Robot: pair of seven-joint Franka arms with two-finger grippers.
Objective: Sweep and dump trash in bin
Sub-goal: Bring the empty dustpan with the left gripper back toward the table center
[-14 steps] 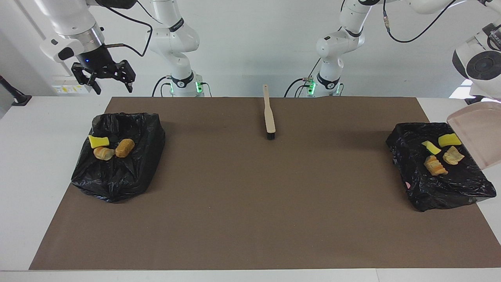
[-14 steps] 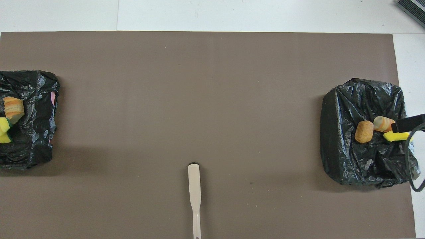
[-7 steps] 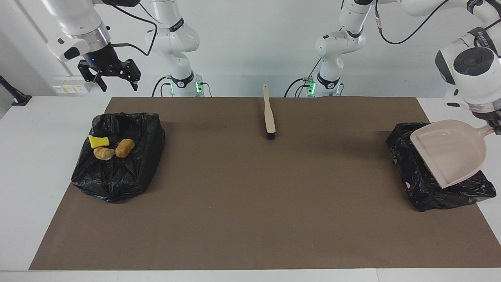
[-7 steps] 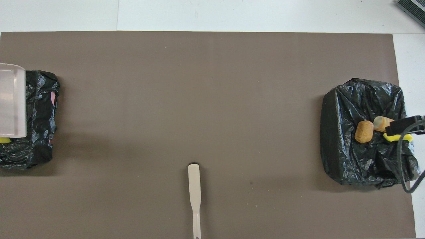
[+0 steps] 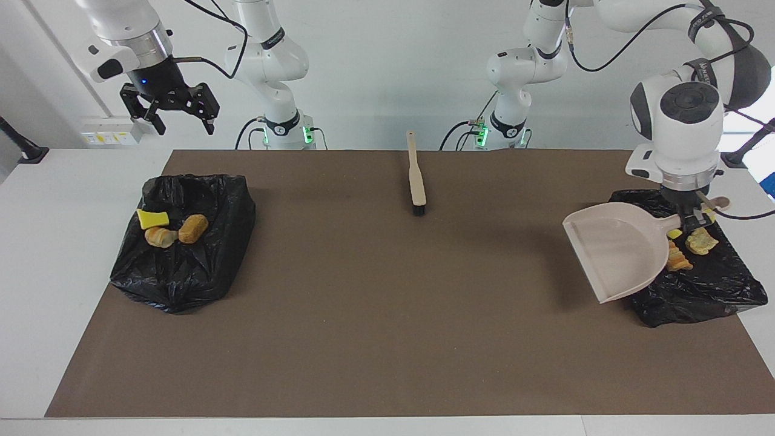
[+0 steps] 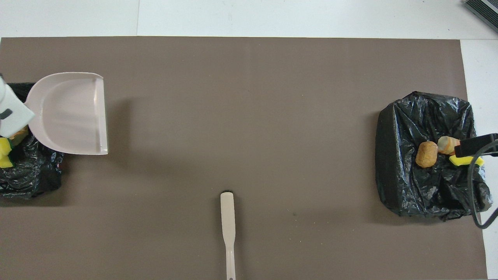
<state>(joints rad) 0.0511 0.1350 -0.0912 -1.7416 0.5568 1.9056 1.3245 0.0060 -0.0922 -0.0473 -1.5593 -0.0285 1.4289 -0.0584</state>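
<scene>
The left gripper [image 5: 692,223] is clamped on the dustpan [image 5: 611,248] handle, holding the pan in the air over the edge of a black bag-lined bin [image 5: 696,290] at the left arm's end of the table. Trash [image 5: 701,241] lies in that bin. More trash [image 5: 192,228] lies in the other bin [image 5: 181,266], and the right gripper [image 5: 169,108] hangs spread and empty above it. The brush [image 5: 416,175] lies midway between the bins.

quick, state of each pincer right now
left pincer: shut on the dustpan handle, over the bin toward the left arm's end.
right pincer: open, holding nothing, up in the air.
</scene>
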